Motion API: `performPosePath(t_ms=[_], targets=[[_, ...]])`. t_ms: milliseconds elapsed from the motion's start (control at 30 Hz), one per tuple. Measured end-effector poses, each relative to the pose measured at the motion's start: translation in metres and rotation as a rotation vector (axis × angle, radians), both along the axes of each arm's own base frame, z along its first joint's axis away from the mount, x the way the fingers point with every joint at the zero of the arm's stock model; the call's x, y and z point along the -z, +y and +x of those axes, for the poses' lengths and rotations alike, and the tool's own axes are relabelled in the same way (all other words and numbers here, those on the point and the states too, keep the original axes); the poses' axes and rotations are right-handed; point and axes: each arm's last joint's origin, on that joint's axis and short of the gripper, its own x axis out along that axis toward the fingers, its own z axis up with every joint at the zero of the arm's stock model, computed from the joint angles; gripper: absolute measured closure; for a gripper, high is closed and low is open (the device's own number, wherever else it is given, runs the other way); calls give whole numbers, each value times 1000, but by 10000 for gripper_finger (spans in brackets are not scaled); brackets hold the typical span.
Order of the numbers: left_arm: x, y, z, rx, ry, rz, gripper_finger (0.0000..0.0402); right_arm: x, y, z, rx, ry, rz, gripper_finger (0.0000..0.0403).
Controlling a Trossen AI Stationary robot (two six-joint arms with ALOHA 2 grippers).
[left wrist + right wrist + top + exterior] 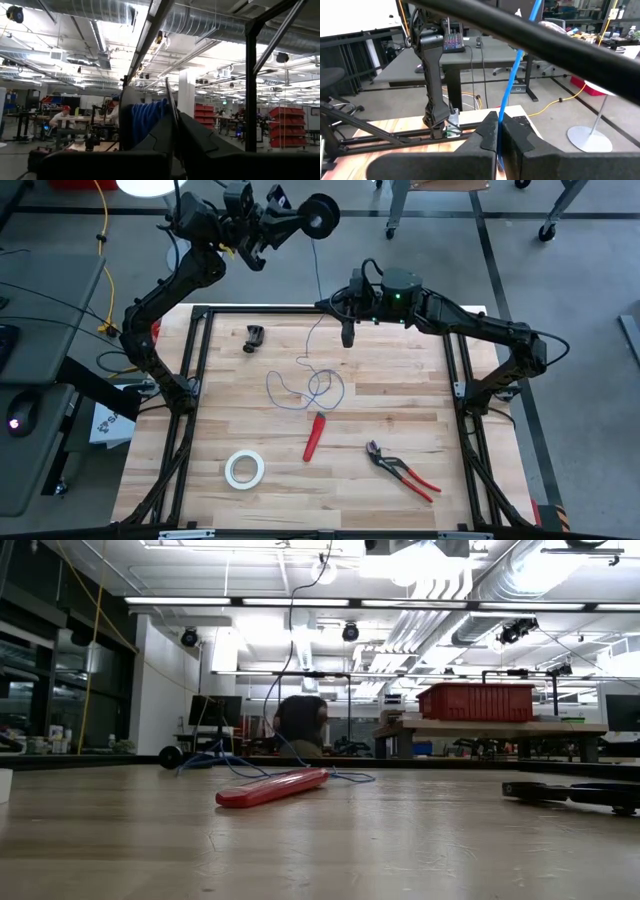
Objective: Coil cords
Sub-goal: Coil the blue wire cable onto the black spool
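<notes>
Blue-violet wire (312, 385) lies mostly in loose loops on the wooden table (400, 395) just above the red-handled tool (315, 436), with one strand rising to the spool (320, 214), which the left gripper (300, 220) holds clamped high beyond the table's far edge. Some turns already sit on the spool (147, 120) (the left wrist view shows blue windings), so I judge the coiling begun but far from finished. The right gripper (497, 137) hovers near the far edge, fingers pinched narrow on the wire (512, 75), guiding it. Pliers (402, 471), tape roll (244, 468) and a small black clamp (254, 338) lie well apart from the loops, leaving open room around them.
</notes>
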Motion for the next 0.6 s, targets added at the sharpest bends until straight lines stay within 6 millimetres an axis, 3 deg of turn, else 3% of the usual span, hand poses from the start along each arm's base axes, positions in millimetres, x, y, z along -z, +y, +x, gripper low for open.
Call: performPosePath(t_ms=[600], targets=[[0, -1, 0, 17, -3, 41, 400, 0, 0, 0, 3, -1, 4, 403]])
